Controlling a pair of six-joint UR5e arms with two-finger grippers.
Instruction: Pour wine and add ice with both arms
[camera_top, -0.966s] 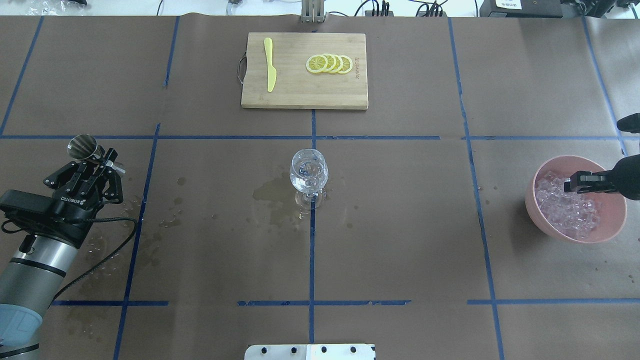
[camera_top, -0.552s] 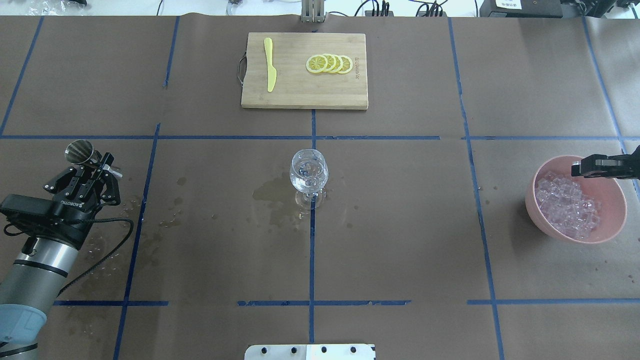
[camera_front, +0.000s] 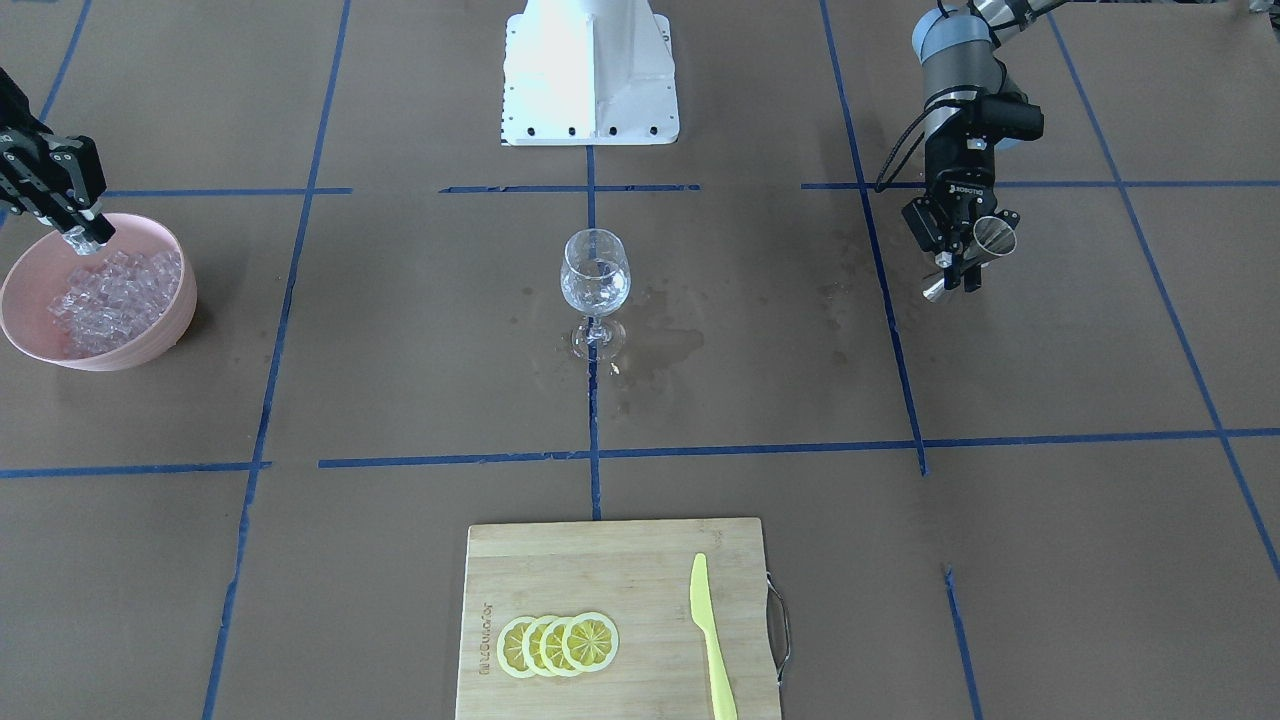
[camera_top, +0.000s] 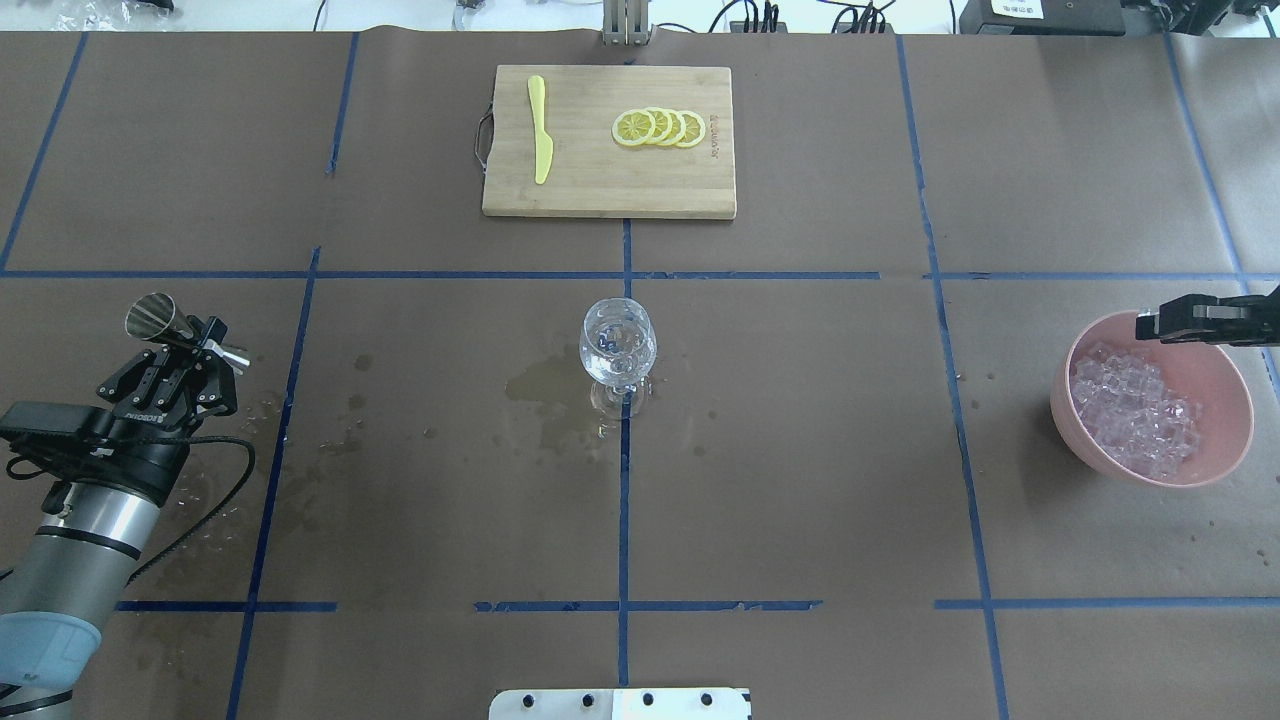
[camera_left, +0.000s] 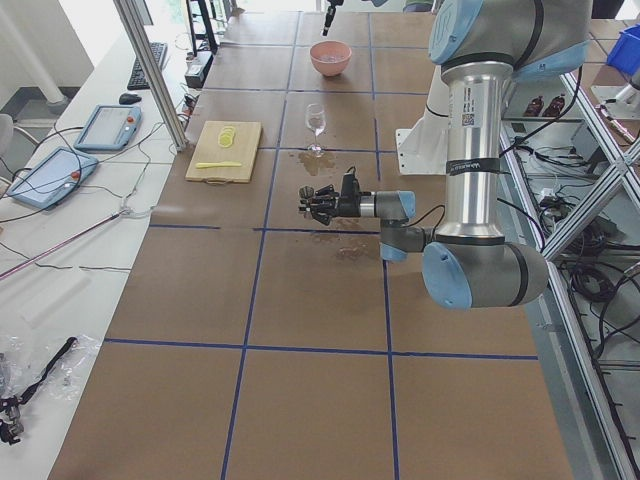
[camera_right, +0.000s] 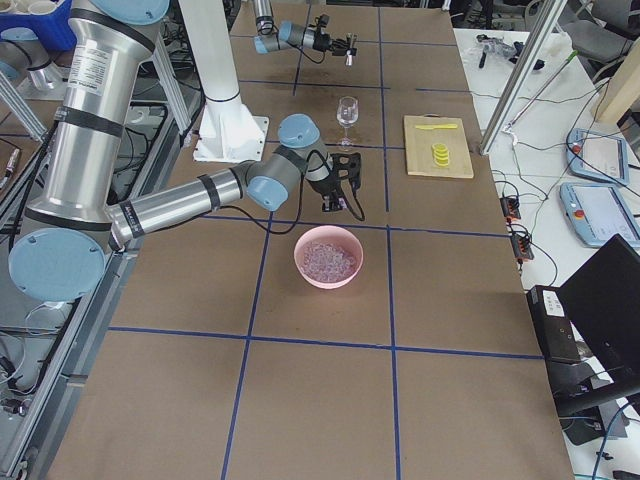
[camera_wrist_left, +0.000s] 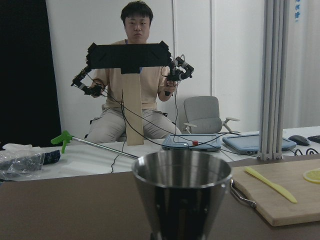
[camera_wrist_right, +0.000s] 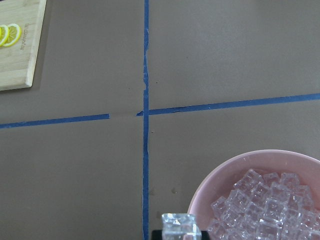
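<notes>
Right wrist view: right end effector (camera_front: 88, 230) grasps one ice cube (camera_wrist_right: 181, 226) over the bowl's (camera_top: 1215, 375) far rim. Carry it level to the centre glass (camera_top: 617, 345) and release low. Left end effector (camera_top: 200, 338) is clenched on the cup (camera_wrist_left: 182, 185).

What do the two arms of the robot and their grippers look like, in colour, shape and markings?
The left arm and the right arm are alike: round silver-grey tubes with light-blue joint caps. Each ends in a black two-finger gripper with linked fingers. The left gripper bears small white lettering. A thin black cable runs along the left arm.
</notes>
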